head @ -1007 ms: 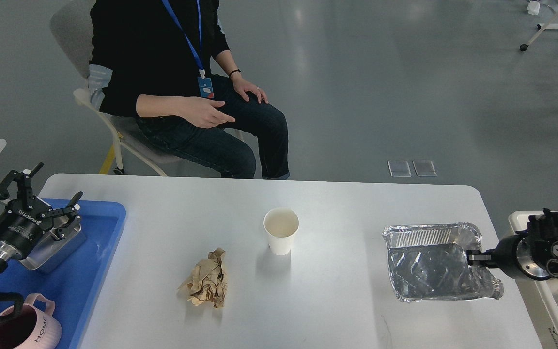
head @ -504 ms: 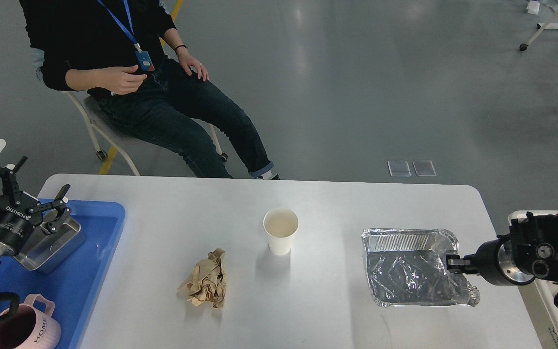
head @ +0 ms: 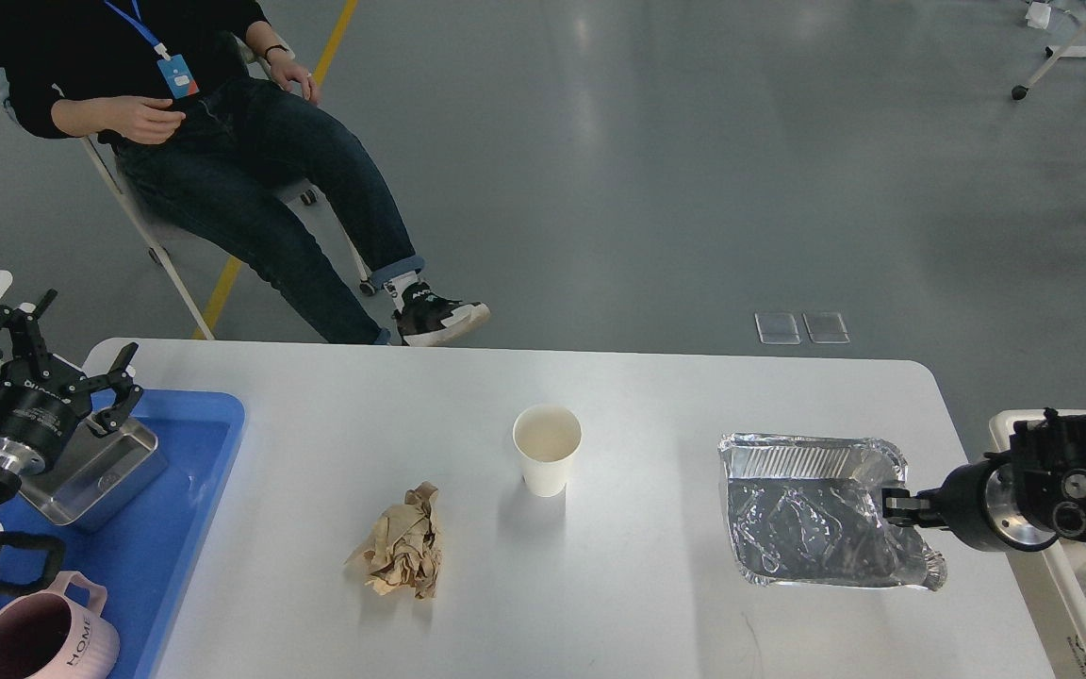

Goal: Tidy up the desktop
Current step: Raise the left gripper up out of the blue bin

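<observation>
The white desktop (head: 656, 604) holds a white paper cup (head: 547, 460) at its middle and a crumpled ball of brown paper (head: 400, 554) in front of it to the left. A crinkled foil tray (head: 812, 514) lies at the right. My right gripper (head: 894, 505) reaches in from the right edge, shut on that tray's right rim. My left gripper (head: 72, 344) stands open at the far left, above a metal container (head: 105, 471), with nothing between its fingers.
A blue plastic tray (head: 180, 528) on the left end carries the metal container and a pink mug (head: 43, 641). A white bin (head: 1057, 575) stands off the right edge. A seated person (head: 222, 141) is behind the table, at the far left.
The foil tray and my right gripper slid left, then slightly back right. My left gripper drifted left and up. The person rolled away toward the back left.
</observation>
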You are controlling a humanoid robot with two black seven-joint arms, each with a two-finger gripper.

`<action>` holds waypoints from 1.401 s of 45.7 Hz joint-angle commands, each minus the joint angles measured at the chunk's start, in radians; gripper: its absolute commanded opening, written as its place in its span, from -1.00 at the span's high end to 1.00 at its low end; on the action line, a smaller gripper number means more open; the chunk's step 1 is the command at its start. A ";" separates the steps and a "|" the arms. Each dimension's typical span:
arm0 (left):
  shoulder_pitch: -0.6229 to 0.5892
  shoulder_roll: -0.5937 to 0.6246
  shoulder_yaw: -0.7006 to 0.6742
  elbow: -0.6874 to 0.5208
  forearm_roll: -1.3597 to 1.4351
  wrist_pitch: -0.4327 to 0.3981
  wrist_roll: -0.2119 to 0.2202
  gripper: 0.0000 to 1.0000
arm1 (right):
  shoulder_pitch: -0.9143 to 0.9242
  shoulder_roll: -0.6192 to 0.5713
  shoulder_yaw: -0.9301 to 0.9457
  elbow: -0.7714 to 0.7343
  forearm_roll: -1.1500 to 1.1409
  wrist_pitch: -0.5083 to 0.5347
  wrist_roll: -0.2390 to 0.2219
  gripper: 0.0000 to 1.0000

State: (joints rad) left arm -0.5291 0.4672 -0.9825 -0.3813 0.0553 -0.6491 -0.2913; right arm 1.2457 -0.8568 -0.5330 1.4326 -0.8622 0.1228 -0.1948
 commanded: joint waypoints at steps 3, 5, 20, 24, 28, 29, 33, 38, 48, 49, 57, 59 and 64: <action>-0.048 0.001 0.001 -0.002 0.002 -0.011 0.021 -0.94 | 0.000 -0.004 0.002 0.000 0.000 0.000 0.000 1.00; -0.061 0.004 0.001 -0.002 0.002 -0.003 0.037 -0.94 | 0.000 -0.004 0.005 0.000 0.000 0.000 0.000 1.00; -0.198 -0.008 0.249 -0.016 0.136 0.086 0.057 -0.94 | 0.000 -0.013 0.011 0.000 0.000 0.000 0.000 1.00; -0.207 0.018 0.346 -0.071 0.146 0.112 0.032 -0.94 | 0.000 -0.019 0.013 0.000 0.000 0.000 0.000 1.00; -0.203 0.117 0.409 -0.189 0.150 0.112 0.020 -0.94 | 0.000 -0.025 0.016 0.000 0.000 0.000 0.000 1.00; -0.198 0.152 0.425 -0.243 0.150 0.114 0.021 -0.94 | 0.000 -0.027 0.016 0.000 0.000 0.000 0.000 1.00; -0.187 0.309 0.490 -0.463 0.152 0.172 0.020 -0.94 | 0.000 -0.031 0.024 0.000 0.000 0.000 0.000 1.00; -0.184 0.490 0.586 -0.707 0.187 0.290 0.021 -0.94 | 0.001 -0.041 0.031 0.003 0.000 0.000 0.000 1.00; -0.155 0.876 0.695 -1.103 0.253 0.310 0.031 -0.94 | 0.005 -0.053 0.036 0.006 0.000 0.001 -0.002 1.00; -0.150 0.918 0.705 -1.128 0.256 0.302 0.027 -0.94 | 0.005 -0.056 0.036 0.006 -0.001 0.001 -0.002 1.00; -0.143 1.185 0.762 -1.173 0.275 0.143 0.008 -0.94 | 0.009 -0.061 0.036 0.006 -0.001 0.003 0.000 1.00; -0.143 1.240 0.766 -1.159 0.276 0.111 -0.008 -0.94 | 0.009 -0.061 0.036 0.006 -0.001 0.003 0.000 1.00; -0.153 1.350 0.756 -1.095 0.290 0.034 -0.063 -0.94 | 0.009 -0.061 0.036 0.006 -0.001 0.003 0.000 1.00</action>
State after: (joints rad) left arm -0.6724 1.7045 -0.2211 -1.5339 0.3313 -0.5349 -0.3041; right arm 1.2547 -0.9168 -0.4969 1.4390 -0.8634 0.1256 -0.1950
